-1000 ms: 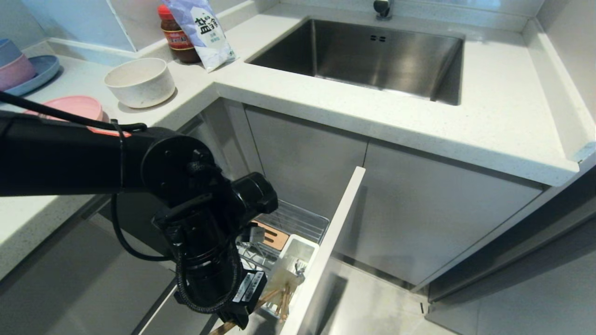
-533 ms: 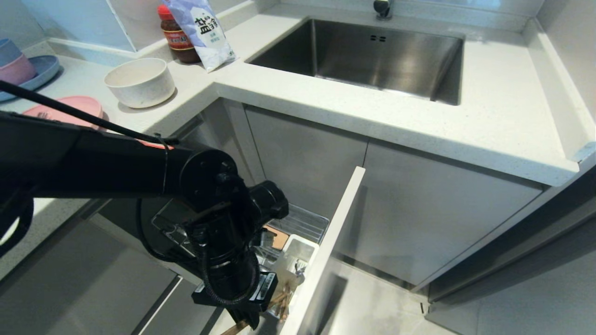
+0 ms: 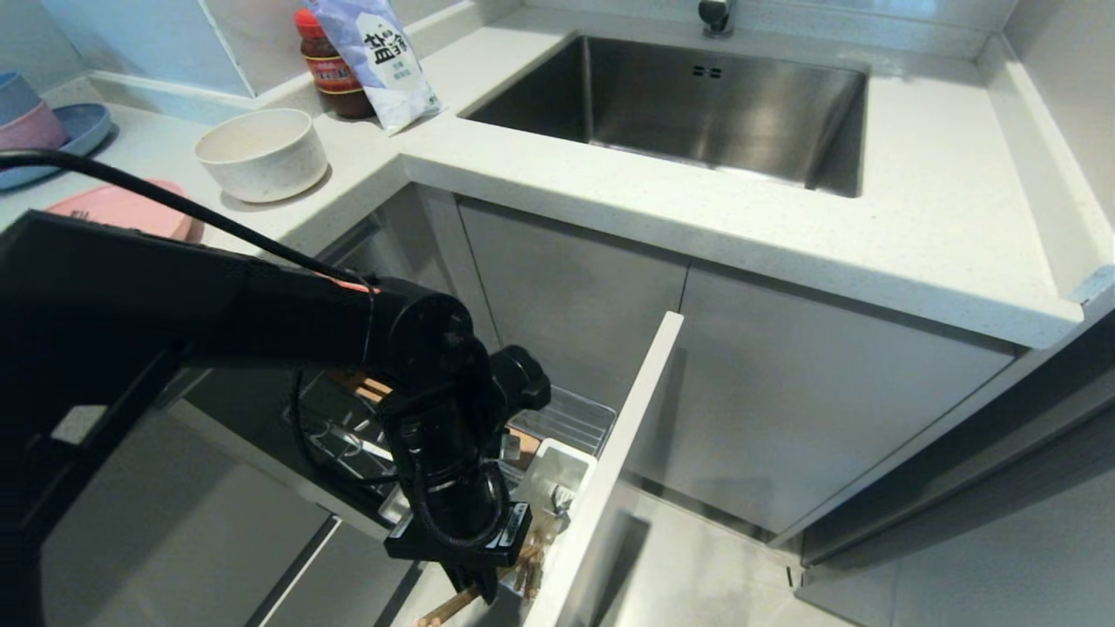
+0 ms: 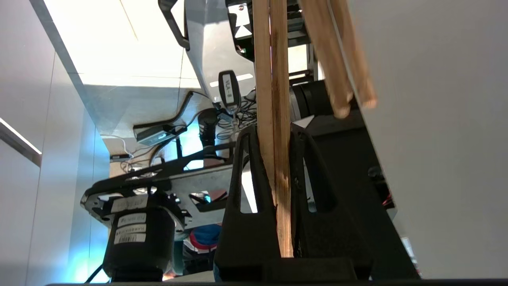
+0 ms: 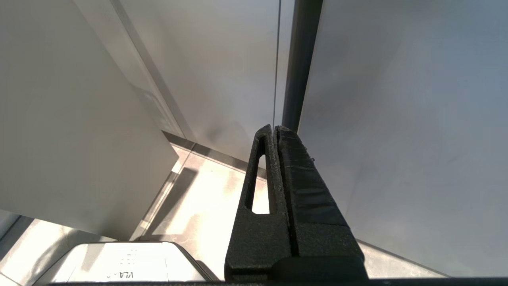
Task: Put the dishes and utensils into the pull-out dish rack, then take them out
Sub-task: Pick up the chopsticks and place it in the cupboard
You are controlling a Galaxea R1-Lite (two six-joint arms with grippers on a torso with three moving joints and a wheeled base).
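Observation:
My left gripper (image 3: 476, 588) hangs low over the front of the pull-out dish rack (image 3: 571, 416), next to its white cutlery holder (image 3: 557, 470). It is shut on a pair of wooden chopsticks (image 3: 444, 612). In the left wrist view the chopsticks (image 4: 274, 79) run straight out between the black fingers (image 4: 246, 167) of the left gripper (image 4: 274, 133). More wooden stick ends (image 4: 341, 59) show against the pale panel (image 4: 436, 119). The cream speckled bowl (image 3: 261, 152) and the pink plate (image 3: 122, 209) sit on the counter. My right gripper (image 5: 276, 129) is shut and empty, parked by cabinet fronts.
The rack's pale panel front (image 3: 614, 461) stands just right of my left gripper. Stacked blue and pink bowls (image 3: 26, 122) are at the counter's far left. A sauce bottle (image 3: 327, 65) and a salt bag (image 3: 379, 57) stand beside the steel sink (image 3: 679, 96).
My left arm has come down a little over the rack, carrying the chopsticks closer to the cutlery holder. The grip is unchanged, and the right arm has stayed still.

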